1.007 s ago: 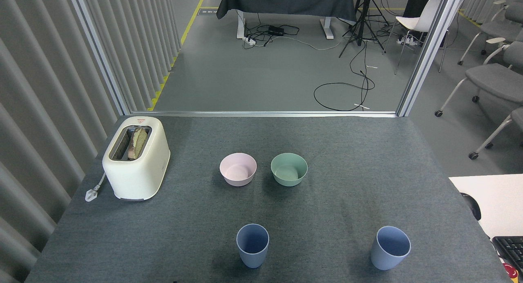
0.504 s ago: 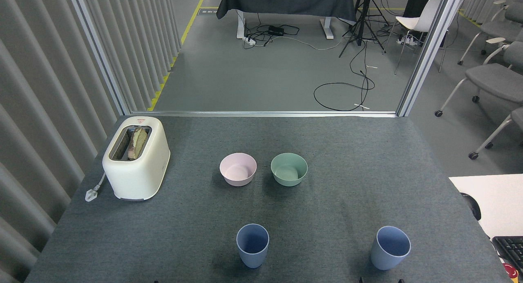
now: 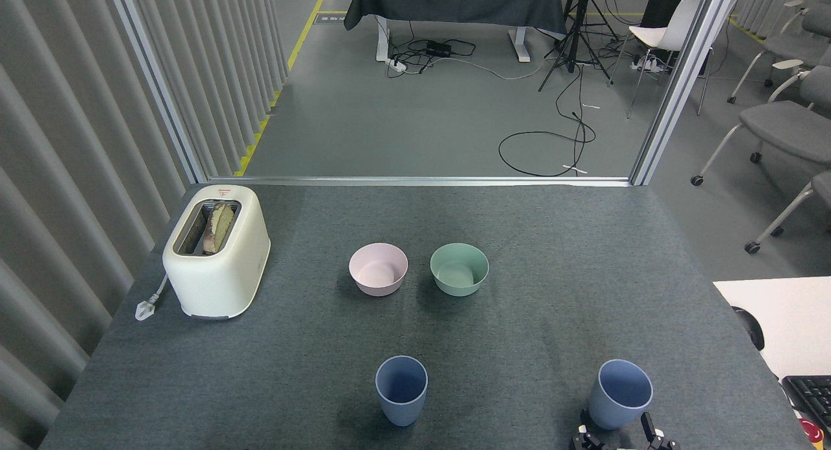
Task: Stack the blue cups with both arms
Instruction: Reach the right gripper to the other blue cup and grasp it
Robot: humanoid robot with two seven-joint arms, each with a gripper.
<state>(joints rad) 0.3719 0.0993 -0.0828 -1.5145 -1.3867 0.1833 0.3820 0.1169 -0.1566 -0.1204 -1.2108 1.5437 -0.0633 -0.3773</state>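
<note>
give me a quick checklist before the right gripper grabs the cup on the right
1. Right cup upright, mouth up, standing apart from the left cup: ok.
2. Right gripper fingers spread on either side of that cup's base: ok, open.
3. Fingers touching the cup yet: cannot tell, the frame edge cuts them off.
4. Left gripper ready for its cup: not ok, not in view.
5. Left cup upright with an empty mouth to receive the other: ok.
6. Pink bowl and green bowl farther back, out of the way: ok.
</note>
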